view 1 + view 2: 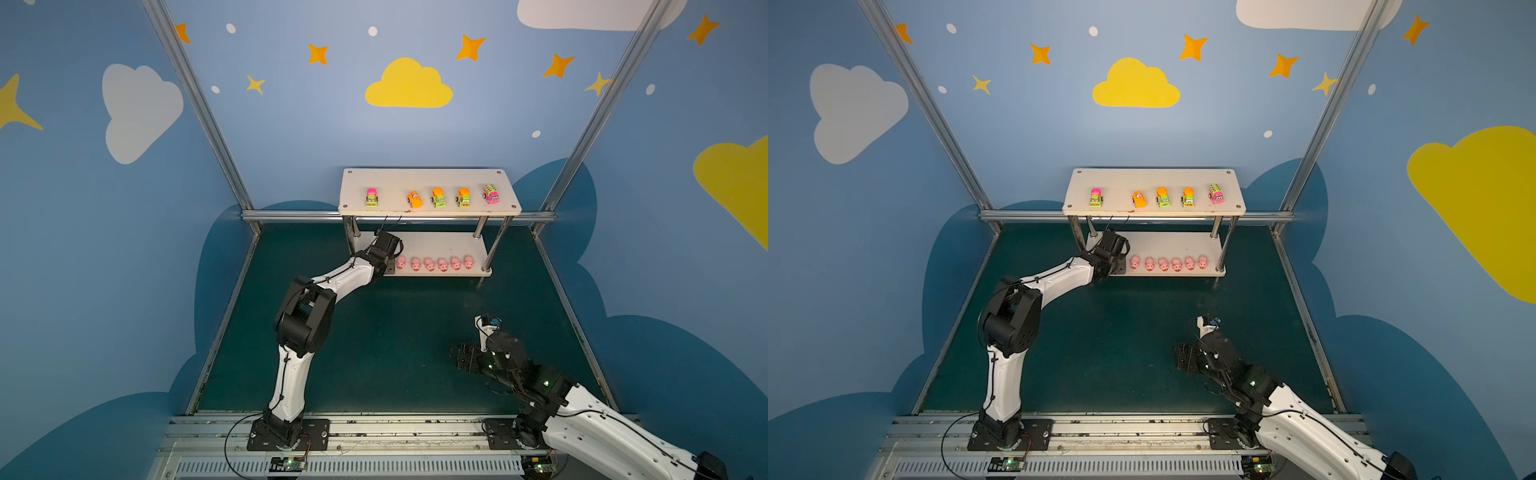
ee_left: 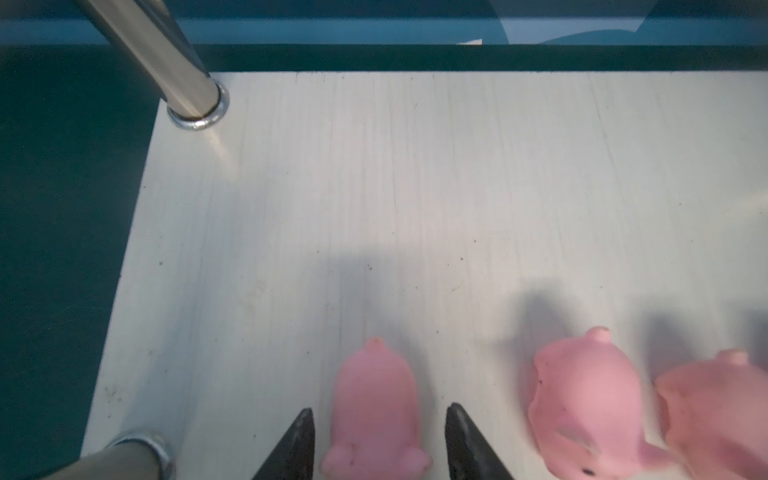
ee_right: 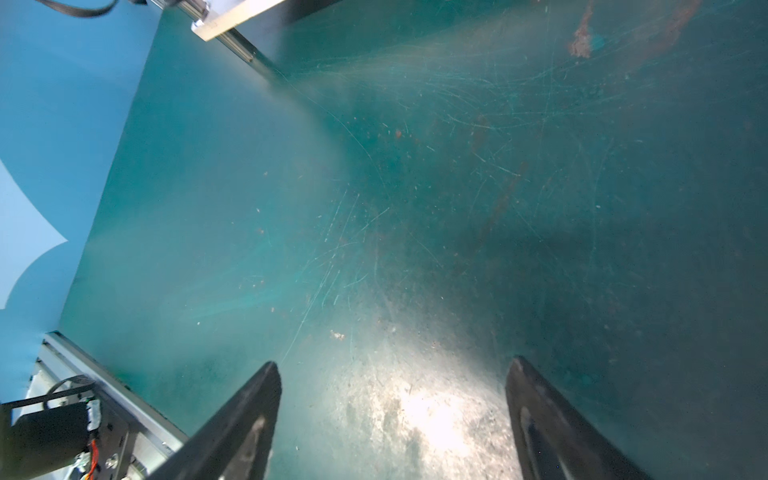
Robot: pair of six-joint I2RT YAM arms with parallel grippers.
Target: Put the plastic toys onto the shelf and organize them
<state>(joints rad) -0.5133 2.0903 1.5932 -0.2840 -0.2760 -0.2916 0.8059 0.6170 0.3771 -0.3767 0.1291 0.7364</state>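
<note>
Shelf board [image 2: 415,187], pink pig [image 2: 374,386] between parted left tool [image 2: 380,409] — not touching

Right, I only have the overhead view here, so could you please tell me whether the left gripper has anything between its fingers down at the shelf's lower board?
Observer: In the left wrist view, a small pink plastic pig sits on the lower white board between the fingers of the left gripper. There is a gap on each side, so neither finger touches it.
Operator: Is it touching the next pig along?
Observer: No, the neighbouring pink pig sits apart from it, with white board showing between them.
Operator: And the right gripper, please?
Observer: Its wrist view shows the right gripper open over the bare dark green mat, with nothing between its fingers.
</note>
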